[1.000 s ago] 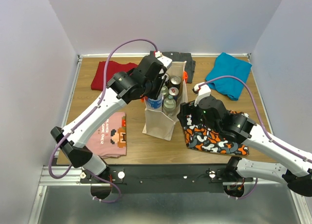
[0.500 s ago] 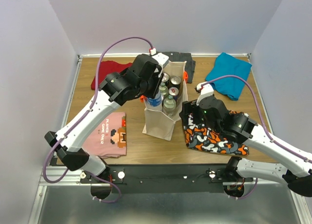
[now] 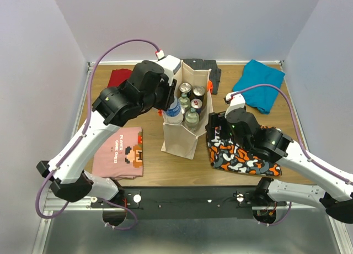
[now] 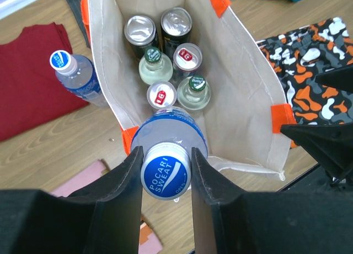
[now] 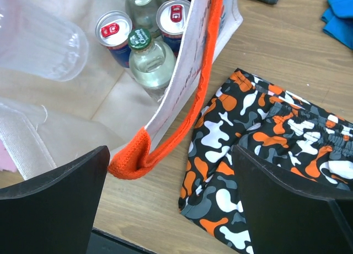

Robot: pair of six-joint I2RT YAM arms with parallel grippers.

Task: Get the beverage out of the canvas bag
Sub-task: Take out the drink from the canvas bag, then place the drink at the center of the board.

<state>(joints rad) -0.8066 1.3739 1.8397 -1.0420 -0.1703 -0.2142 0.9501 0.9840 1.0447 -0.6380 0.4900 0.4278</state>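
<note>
The canvas bag (image 3: pixel 181 139) stands upright mid-table, its mouth open, with orange pieces at its rim. My left gripper (image 4: pixel 165 174) is shut on the blue cap of a clear Pocari Sweat bottle (image 4: pixel 170 133), the beverage, which hangs above the bag's near-left corner (image 3: pixel 172 112). Several cans and small bottles (image 4: pixel 165 66) stand inside the bag. My right gripper (image 5: pixel 170 154) is open beside the bag's right wall, with the orange handle (image 5: pixel 193 99) running between its fingers, untouched. Its arm (image 3: pixel 242 132) sits just right of the bag.
A second blue-capped bottle (image 4: pixel 74 74) stands on the table left of the bag. Camouflage shorts (image 3: pixel 242 154) lie to the right, a pink T-shirt (image 3: pixel 118 152) front left, a red shirt (image 3: pixel 117 77) back left, a blue cloth (image 3: pixel 256 88) back right, a dark garment (image 3: pixel 207 69) behind the bag.
My left arm has risen and drawn back to the left, lifting the bottle higher in the bag's mouth. The right arm has hardly moved.
</note>
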